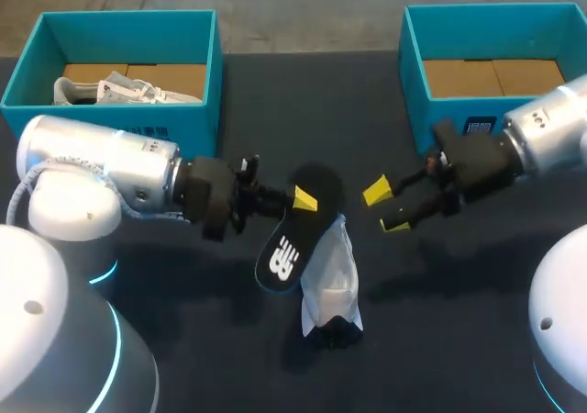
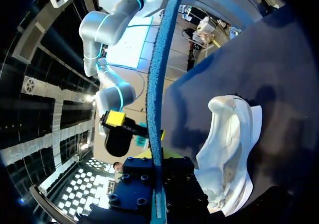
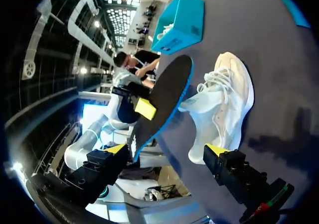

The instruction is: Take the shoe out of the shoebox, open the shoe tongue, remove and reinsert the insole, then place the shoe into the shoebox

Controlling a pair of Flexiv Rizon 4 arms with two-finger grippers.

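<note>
dark table [image 1: 449,340]; shoe [image 1: 332,280]; left shoebox [image 1: 204,124]; right shoebox [image 1: 417,110]

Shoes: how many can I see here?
2. One white shoe lies on the table's middle; a second shoe sits in the left blue box. More could hide behind box walls.

Dark cloth-covered counter [image 1: 440,321]. Far left corner: open teal cardboard box [image 1: 209,73], a white lace-up sneaker [image 1: 124,90] lying inside.
</note>
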